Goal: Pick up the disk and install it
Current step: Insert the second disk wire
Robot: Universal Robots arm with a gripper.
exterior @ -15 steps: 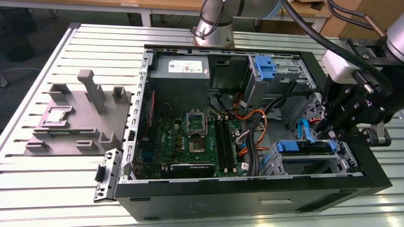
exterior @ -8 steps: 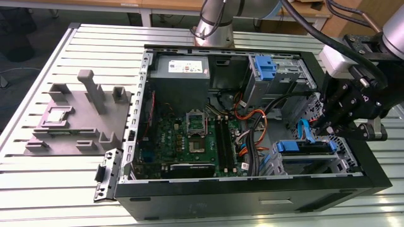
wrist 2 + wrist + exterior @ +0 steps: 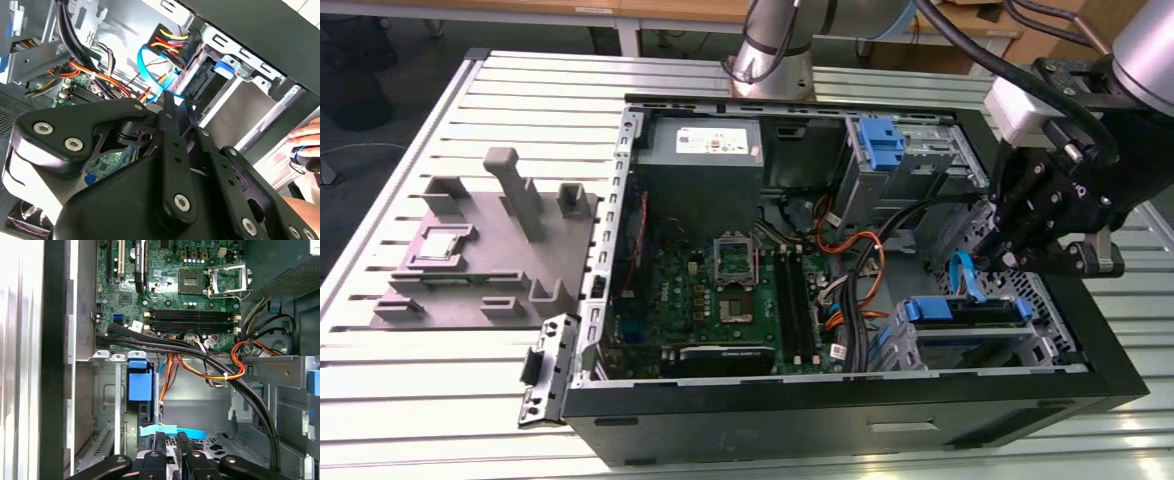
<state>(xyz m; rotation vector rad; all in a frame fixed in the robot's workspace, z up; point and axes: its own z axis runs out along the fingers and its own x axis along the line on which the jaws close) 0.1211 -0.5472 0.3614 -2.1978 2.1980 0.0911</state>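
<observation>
The disk (image 3: pixel 961 311) sits in the drive bay at the near corner of the open computer case, on the exterior view's right, its blue carrier front facing up. The same blue carrier (image 3: pixel 139 380) stands edge-on in the cage in the first wrist view, and it shows behind the fingers (image 3: pixel 225 68) in the second wrist view. My gripper (image 3: pixel 1034 252) hangs just above that bay, apart from the disk. Its black fingers (image 3: pixel 159 446) stand close together with nothing held between them. A light blue data cable (image 3: pixel 172 430) loops just beyond the fingertips.
Black, orange and yellow cables (image 3: pixel 220 371) cross between the green motherboard (image 3: pixel 720 290) and the bay. A grey power-supply box (image 3: pixel 700 145) and a bare blue bracket (image 3: pixel 881 140) sit at the case's far side. A grey fixture (image 3: pixel 480 240) lies on the slatted table. A person's hand (image 3: pixel 306 142) is beside the case.
</observation>
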